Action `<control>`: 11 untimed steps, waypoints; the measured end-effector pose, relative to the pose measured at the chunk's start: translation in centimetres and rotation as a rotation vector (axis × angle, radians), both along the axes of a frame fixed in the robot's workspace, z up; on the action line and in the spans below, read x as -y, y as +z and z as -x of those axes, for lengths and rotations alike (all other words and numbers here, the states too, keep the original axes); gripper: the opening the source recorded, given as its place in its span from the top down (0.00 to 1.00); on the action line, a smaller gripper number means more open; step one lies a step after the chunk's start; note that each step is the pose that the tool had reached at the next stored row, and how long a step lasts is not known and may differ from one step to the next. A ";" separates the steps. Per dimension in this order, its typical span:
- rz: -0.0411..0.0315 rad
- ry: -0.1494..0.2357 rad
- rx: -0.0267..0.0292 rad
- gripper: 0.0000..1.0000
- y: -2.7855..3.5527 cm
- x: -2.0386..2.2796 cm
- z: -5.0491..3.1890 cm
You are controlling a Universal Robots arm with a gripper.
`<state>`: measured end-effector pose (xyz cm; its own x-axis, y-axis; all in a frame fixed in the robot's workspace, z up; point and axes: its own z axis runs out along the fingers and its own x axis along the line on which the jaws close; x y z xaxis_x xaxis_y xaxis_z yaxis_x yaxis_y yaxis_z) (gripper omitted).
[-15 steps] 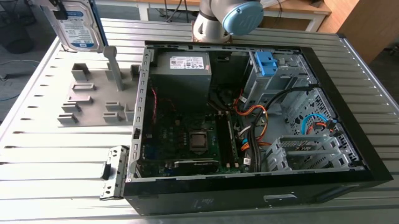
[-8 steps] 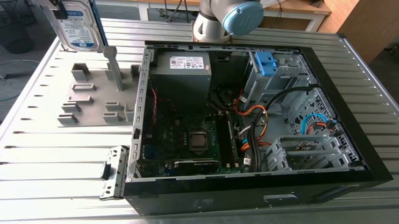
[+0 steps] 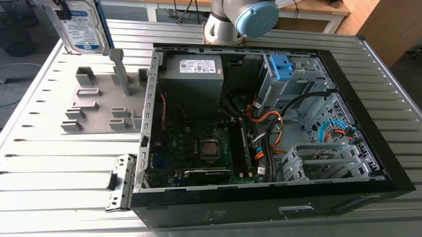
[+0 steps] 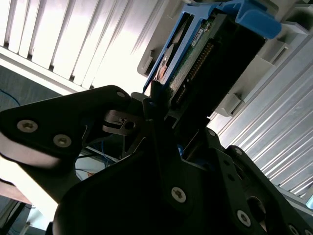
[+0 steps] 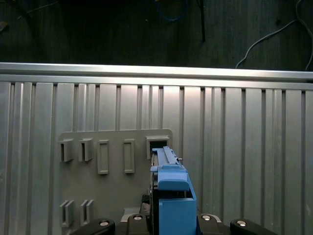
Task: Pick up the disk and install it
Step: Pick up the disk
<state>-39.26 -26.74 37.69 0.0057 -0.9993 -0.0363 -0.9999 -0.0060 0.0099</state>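
My gripper (image 4: 166, 110) closed tight around the disk (image 3: 82, 24), disk upright at eleven o'clock in the exterior view, white-and-blue label facing out, grey slotted rack (image 3: 99, 106) at six o'clock of it, open computer case (image 3: 264, 207) at four o'clock, white sticker (image 3: 199, 65) on its power supply.

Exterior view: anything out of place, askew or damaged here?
Nothing stands out. The disk is upright in the gripper over the grey fixture plate, and nothing looks spilled or broken in the open computer case.
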 end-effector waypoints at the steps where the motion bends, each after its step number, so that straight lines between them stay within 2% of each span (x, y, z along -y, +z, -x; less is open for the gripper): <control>1: 0.0000 0.000 0.0000 0.64 0.03 0.00 0.00; 11: 0.0000 0.000 -0.0001 0.64 0.53 0.00 -0.01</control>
<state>-39.26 -26.73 38.22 0.0056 -0.9993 -0.0363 -0.9999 -0.0060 0.0099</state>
